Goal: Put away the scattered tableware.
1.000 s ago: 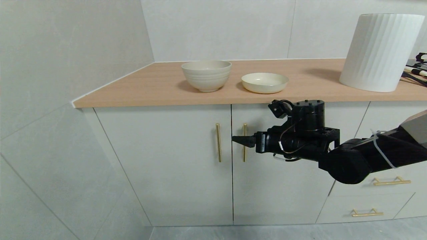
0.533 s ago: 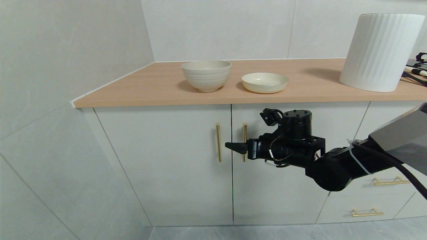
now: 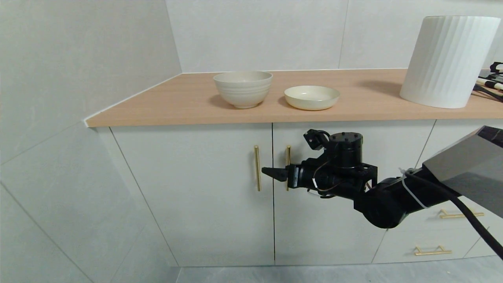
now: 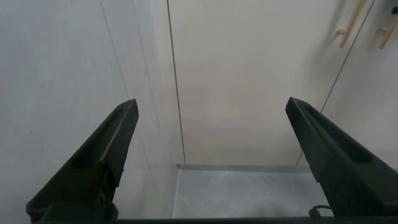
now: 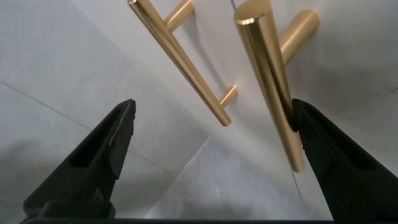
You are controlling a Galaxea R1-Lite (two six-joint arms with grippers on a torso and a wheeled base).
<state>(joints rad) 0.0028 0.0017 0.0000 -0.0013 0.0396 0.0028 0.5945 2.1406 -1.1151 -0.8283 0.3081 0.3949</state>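
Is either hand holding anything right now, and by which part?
Nothing is held. The right hand is open at the cupboard's gold door handles, closed on neither; the left hand is open and empty.

No text, label, brand, number or sign can be read in any view.
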